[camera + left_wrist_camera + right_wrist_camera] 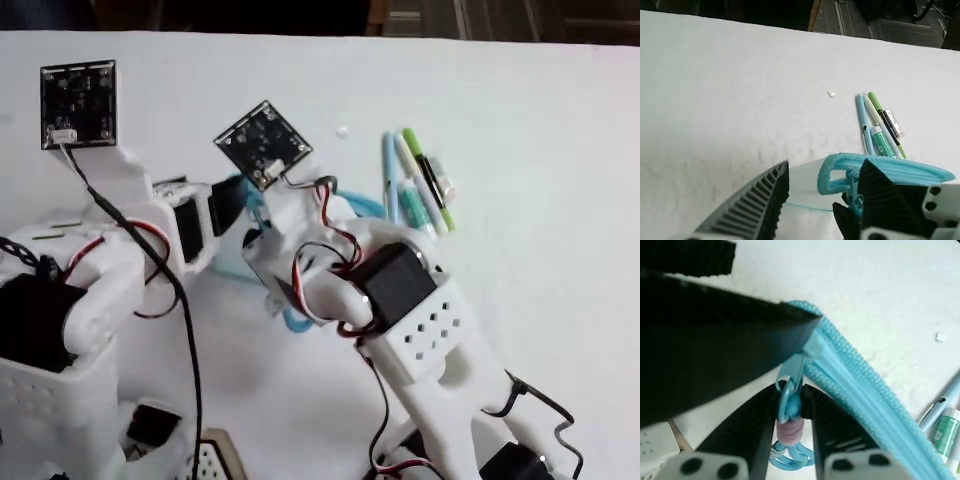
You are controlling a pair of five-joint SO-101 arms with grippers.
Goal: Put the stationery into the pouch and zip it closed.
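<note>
From above and behind the arm bases, the high view looks down the worktop (560, 90), with the left wrist camera (78, 105) at 10 o'clock, the right wrist camera (263, 143) at 11 and the pens (415, 185) at 2. The left wrist view faces across the worktop over the left hand (825, 165) to those pens. The right wrist view sits near the zip pull (792, 370) in the right hand (790, 395).

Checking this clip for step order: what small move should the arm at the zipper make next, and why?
Probably draw the zipper pull along the teeth to open the pouch: the right pincer is shut on it, the teeth look joined, and the pens lie outside on the table.
</note>
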